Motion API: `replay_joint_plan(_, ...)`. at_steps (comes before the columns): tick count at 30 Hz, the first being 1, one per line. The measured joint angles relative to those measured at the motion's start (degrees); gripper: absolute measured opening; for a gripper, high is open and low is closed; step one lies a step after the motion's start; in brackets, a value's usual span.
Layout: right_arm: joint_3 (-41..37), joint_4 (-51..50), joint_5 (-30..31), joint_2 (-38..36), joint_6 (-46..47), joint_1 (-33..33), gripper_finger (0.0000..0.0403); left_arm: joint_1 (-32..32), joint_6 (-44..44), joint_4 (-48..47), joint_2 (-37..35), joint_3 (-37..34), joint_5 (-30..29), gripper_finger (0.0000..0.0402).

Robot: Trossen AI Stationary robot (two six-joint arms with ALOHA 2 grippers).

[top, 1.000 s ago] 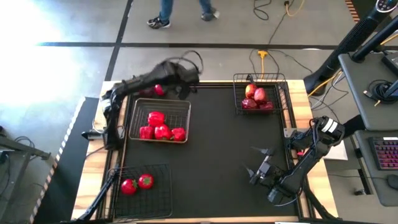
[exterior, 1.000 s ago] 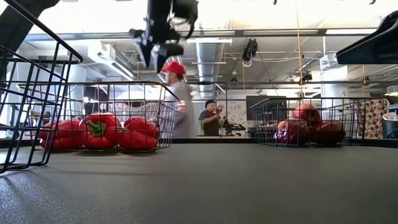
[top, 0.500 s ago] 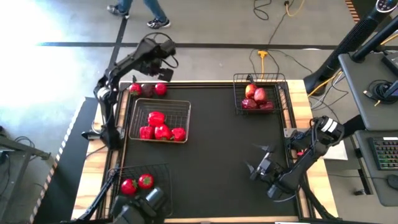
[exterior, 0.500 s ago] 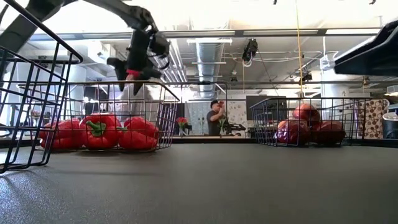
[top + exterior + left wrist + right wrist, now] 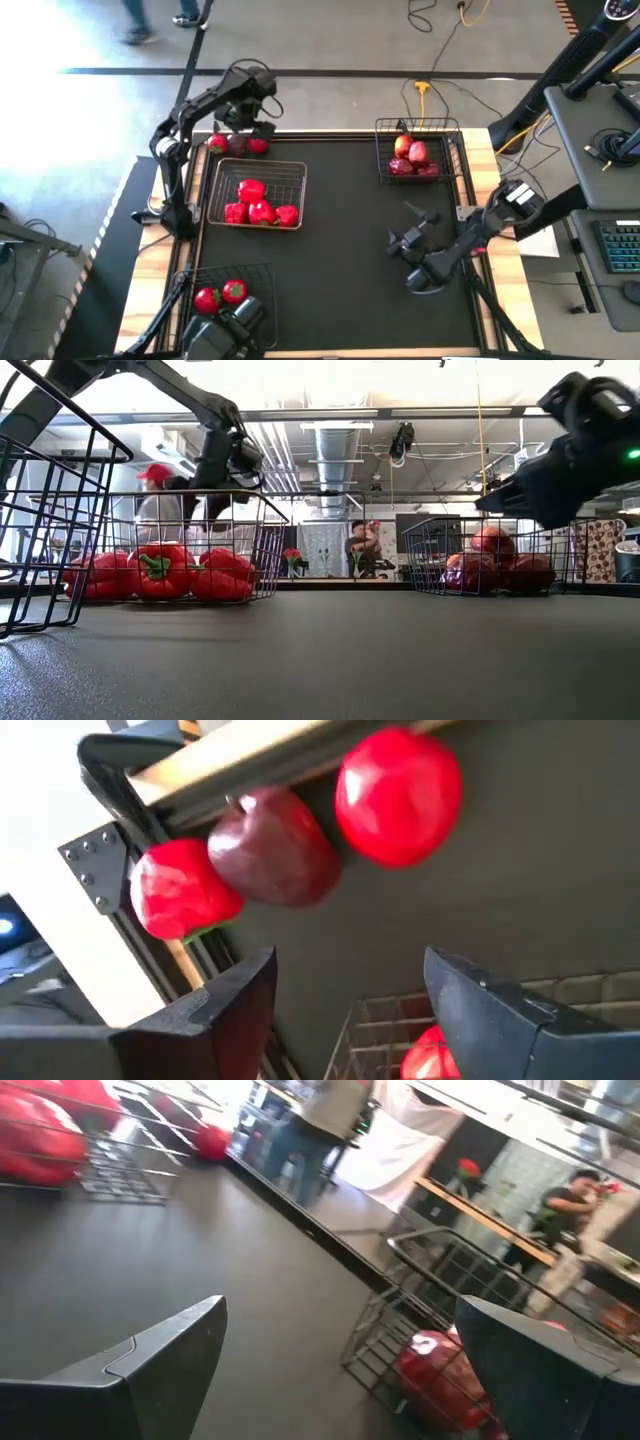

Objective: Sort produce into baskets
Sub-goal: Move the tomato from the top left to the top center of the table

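Left gripper (image 5: 243, 128) positioned open above loose produce.
A maroon apple (image 5: 272, 850) lay beyond its spread fingers; the right gripper (image 5: 410, 235) was held open.

The basket (image 5: 40, 500) at nine o'clock in the low view is cut off by the edge. The walking person (image 5: 150, 18) at eleven o'clock overhead is blurred.

yellow cable (image 5: 424, 92) on floor; keyboard (image 5: 621, 246) on side desk; person (image 5: 360, 547) in background
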Motion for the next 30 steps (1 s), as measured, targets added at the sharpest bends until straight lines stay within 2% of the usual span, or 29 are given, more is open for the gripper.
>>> replay_joint_plan(8,0.0,1.7,-0.2,0.0,-2.3,-5.2,0.0384,-4.9,7.2,-0.1,0.0,-6.8,-4.3,0.0265)
replay_joint_plan(15,0.0,7.9,-0.5,0.0,-10.4,-6.3,0.0384,-7.5,10.1,3.0,0.0,-6.9,-5.2,0.0309)
replay_joint_plan(20,0.0,11.1,-0.6,0.0,-14.6,-6.4,0.0384,-6.8,5.8,9.1,-0.1,-7.0,-4.5,0.0328)
replay_joint_plan(24,0.0,12.0,-0.6,0.0,-15.3,-6.4,0.0384,-4.9,0.2,13.2,0.3,-6.9,2.0,0.0327)
replay_joint_plan(30,0.0,12.8,-1.1,0.0,-15.3,-6.4,0.0384,-4.4,-1.8,14.6,1.2,-6.9,2.0,0.0326)
